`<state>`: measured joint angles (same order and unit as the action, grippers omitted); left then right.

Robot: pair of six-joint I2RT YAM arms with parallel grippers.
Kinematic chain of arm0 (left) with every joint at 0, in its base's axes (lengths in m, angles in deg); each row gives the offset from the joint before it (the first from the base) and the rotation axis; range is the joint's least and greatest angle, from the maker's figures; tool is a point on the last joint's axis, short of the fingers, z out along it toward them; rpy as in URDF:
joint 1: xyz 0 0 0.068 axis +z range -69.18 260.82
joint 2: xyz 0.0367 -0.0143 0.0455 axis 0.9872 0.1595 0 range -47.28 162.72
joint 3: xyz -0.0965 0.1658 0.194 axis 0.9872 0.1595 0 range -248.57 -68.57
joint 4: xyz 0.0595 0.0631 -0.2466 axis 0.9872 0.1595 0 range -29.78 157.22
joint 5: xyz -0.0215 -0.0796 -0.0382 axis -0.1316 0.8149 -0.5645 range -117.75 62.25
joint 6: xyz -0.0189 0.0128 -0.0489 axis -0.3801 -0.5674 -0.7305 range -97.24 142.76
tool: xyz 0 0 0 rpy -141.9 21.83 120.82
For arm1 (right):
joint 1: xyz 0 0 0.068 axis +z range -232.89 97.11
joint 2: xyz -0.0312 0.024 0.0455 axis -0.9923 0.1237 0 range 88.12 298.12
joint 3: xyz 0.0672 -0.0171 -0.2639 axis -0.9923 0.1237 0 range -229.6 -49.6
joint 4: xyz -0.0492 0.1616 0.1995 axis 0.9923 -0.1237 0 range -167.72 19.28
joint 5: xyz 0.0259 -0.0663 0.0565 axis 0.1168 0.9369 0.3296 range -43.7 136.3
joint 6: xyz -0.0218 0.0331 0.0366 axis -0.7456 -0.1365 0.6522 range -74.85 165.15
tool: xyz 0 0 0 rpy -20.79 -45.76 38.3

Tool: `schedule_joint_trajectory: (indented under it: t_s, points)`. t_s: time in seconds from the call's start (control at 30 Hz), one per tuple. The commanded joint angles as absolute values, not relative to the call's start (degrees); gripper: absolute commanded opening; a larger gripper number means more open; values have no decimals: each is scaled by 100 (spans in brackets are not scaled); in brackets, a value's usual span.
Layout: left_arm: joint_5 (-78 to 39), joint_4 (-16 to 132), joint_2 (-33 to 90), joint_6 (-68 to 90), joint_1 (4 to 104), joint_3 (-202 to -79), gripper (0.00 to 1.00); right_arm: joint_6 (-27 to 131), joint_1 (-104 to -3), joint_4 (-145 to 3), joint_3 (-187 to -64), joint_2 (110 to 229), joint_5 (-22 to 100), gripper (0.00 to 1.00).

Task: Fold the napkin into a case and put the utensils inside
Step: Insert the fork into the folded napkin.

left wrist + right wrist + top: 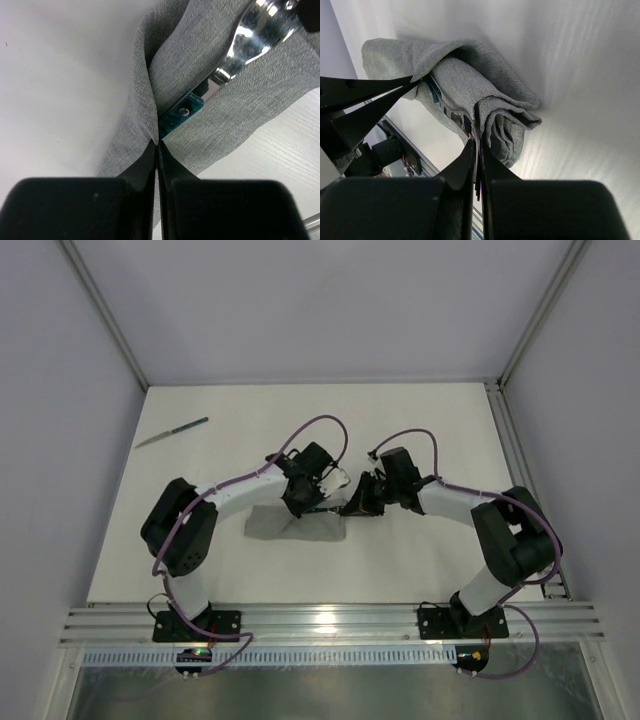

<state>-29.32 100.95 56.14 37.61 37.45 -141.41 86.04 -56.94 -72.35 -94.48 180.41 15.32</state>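
Between your two grippers, near the middle of the table (430, 430), the napkin (272, 525) lies as a narrow, loosely folded grey bundle. The fork (239, 52) sits in its fold: the teal handle is tucked between the layers and the silver end sticks out towards your right arm. Your left gripper (158, 143) is closed, pinching a raised ridge of the cloth just beside the handle. Your right gripper (477, 144) is closed too, its tips pressed together on the fork's metal end at the napkin's other edge. The knife (172, 432) lies alone on the table's far left part, well apart from the napkin and both arms.
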Motion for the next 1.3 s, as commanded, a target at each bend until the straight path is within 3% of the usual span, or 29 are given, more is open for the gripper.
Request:
schedule_joint_trajectory:
  t_s: [0.0, 0.33, 0.37, 0.4, 0.43, 0.53, 0.67, 0.73, 0.77, 0.87, 1.07, 1.17, 1.2, 1.27]
  points:
    - [-2819, 9960, 5371, 3595, 3714, -14143, 0, 8918, -5337, -7117, -9750, 18189, 2019, 3]
    - [-2889, 9942, 5309, 3594, 3714, -13994, 0, 9051, -5292, -6923, -9723, 18304, 2213, 4]
    - [-2907, 9942, 5309, 3612, 3723, -13977, 0, 8998, -5292, -6958, -9732, 18313, 2222, 7]
    - [-2959, 9933, 5274, 3621, 3714, -13924, 9, 8963, -5284, -7037, -9733, 18304, 2239, 22]
    - [-2977, 9933, 5257, 3630, 3732, -13906, 14, 8919, -5292, -7090, -9741, 18296, 2248, 30]
    - [-3039, 9968, 5160, 3673, 3749, -13836, 19, 8708, -5283, -7466, -9750, 18182, 2310, 45]
    - [-3083, 9995, 5089, 3726, 3793, -13783, 21, 8357, -5292, -7959, -9846, 17866, 2503, 57]
    - [-3066, 10030, 5046, 3726, 3820, -13801, 24, 8111, -5292, -8328, -9960, 17734, 2635, 58]
    - [-3057, 10056, 5019, 3726, 3828, -13801, 26, 8032, -5284, -8460, -10005, 17663, 2687, 65]
    - [-2978, 10135, 4897, 3700, 3837, -13915, 30, 7663, -5284, -9022, -10198, 17426, 2924, 66]
    - [-2793, 10416, 4668, 3674, 3925, -14336, 34, 7179, -5283, -10033, -10541, 16758, 3732, 65]
    - [-2556, 10557, 4527, 3656, 4179, -14407, 34, 6890, -5292, -10385, -10585, 16477, 4451, 43]
    - [-2564, 10636, 4414, 3647, 4398, -14355, 33, 6827, -5284, -10456, -10542, 16476, 4594, 23]
    - [-2652, 10698, 4316, 3700, 4662, -14241, 29, 6670, -5266, -10535, -10541, 16651, 5085, 8]
